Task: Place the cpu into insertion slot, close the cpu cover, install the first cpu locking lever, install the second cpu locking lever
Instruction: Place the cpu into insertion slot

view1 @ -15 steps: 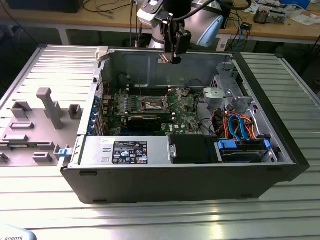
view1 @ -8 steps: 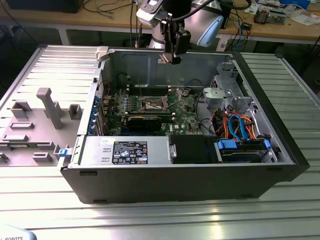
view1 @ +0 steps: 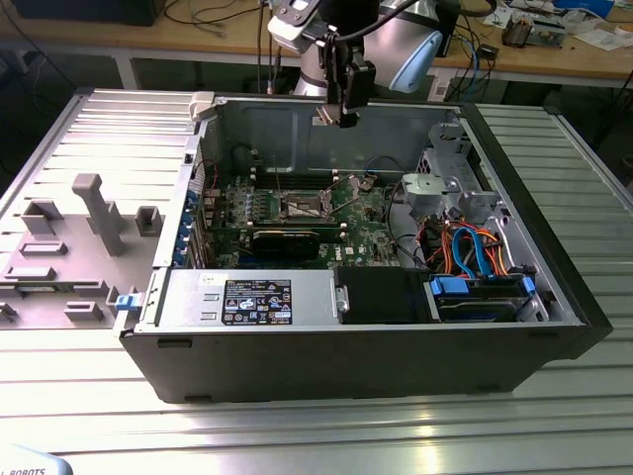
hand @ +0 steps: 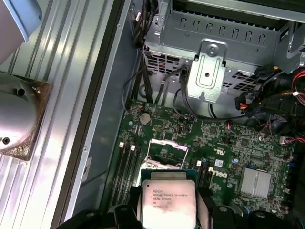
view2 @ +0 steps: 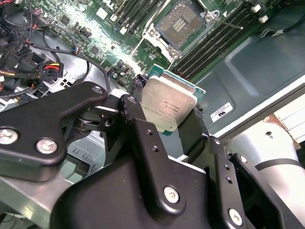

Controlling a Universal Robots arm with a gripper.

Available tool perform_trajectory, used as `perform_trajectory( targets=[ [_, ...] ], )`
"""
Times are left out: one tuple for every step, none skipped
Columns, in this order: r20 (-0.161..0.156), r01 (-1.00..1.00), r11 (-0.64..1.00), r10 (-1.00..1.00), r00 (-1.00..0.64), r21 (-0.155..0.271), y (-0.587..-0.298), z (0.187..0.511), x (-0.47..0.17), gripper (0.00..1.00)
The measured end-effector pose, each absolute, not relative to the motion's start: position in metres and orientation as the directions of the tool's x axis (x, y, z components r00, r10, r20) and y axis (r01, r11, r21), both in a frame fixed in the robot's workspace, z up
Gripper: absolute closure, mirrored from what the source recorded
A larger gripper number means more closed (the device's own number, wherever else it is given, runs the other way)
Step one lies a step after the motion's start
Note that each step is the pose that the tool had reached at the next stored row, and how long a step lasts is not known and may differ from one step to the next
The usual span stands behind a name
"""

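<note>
Above the computer case (view1: 396,341), claw (view1: 345,119) gripping the cpu (view2: 169,102)

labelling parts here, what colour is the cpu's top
The cpu top is silvery-grey, edged green; best in the second wrist view.

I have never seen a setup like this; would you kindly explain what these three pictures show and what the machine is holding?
It is a robot arm with a gripper, working over an open computer case that lies on a ribbed metal table. The exterior view is from a camera off the arm; both wrist views come from cameras riding on the arm, looking past its black fingers. The gripper is shut on a small square processor chip, held above the green circuit board. The socket on that board lies open and empty.
</note>
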State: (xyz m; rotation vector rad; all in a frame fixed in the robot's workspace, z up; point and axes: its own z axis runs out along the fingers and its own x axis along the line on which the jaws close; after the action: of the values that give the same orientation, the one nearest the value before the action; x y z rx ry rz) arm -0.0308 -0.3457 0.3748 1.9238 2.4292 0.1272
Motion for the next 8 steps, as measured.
perform_trajectory(
  targets=[
    [0.019, 0.971, 0.222, 0.974, -0.224, 0.089, -0.3456, 0.3748, -0.0308, 0.46],
    [0.019, 0.972, 0.215, 0.976, -0.218, 0.089, -0.3457, 0.3748, -0.0308, 0.46],
    [0.019, 0.975, 0.204, 0.978, -0.207, 0.089, -0.3456, 0.3748, -0.0308, 0.46],
    [0.019, 0.976, 0.197, 0.98, -0.199, 0.089, -0.3456, 0.3748, -0.0308, 0.46],
    [0.019, 0.978, 0.188, 0.982, -0.19, 0.089, -0.3456, 0.3747, -0.0308, 0.46],
    [0.019, 0.98, 0.179, 0.983, -0.181, 0.089, -0.3456, 0.3746, -0.0308, 0.46],
    [0.019, 0.981, 0.17, 0.985, -0.172, 0.089, -0.3456, 0.3745, -0.0308, 0.46],
    [0.019, 0.983, 0.161, 0.986, -0.163, 0.089, -0.3456, 0.3745, -0.0308, 0.46]
  ],
)
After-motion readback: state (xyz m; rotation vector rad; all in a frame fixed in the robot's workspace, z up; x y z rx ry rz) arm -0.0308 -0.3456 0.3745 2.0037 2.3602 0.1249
